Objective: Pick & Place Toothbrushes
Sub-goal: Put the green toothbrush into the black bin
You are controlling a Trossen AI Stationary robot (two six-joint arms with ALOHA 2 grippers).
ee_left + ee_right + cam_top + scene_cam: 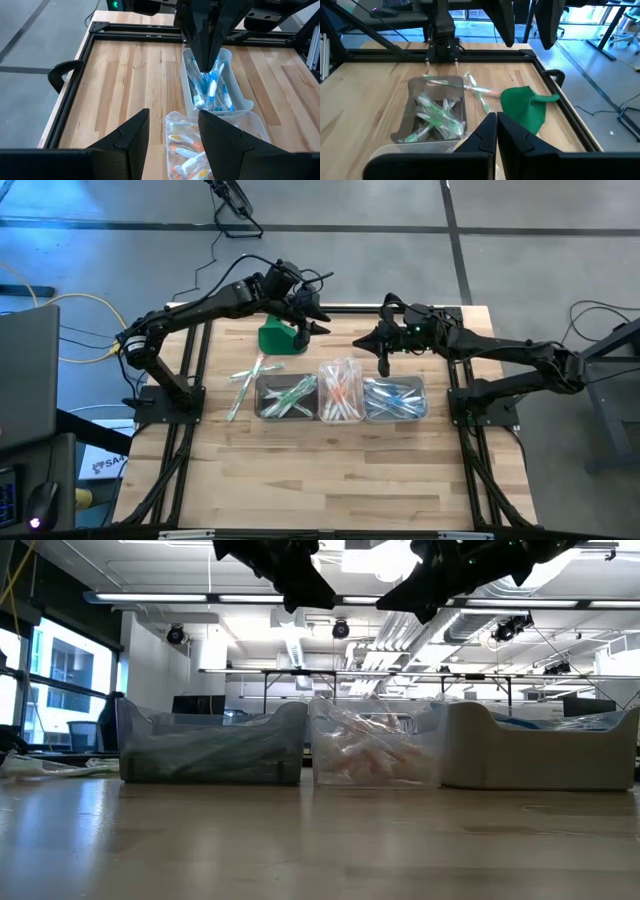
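Three tubs stand in a row mid-table. The left tub [287, 397] holds green toothbrushes [437, 117], the middle tub [341, 392] orange-pink ones [187, 150], and the right tub [395, 398] blue ones [212, 85]. A few loose toothbrushes [245, 380] lie flat on the table left of and behind the green tub [479, 91]. My left gripper [305, 320] hangs open in the air beside the green cloth-like lump [280, 338]. My right gripper [383, 360] is shut, pointing mostly sideways well above the far end of the blue tub [207, 62]; nothing shows between its fingers.
The green lump [525, 107] sits on the table behind the green tub, near the far left. A black frame [190, 360] borders the table on its left, far and right sides. Bare wood [330, 470] fills the near half of the table.
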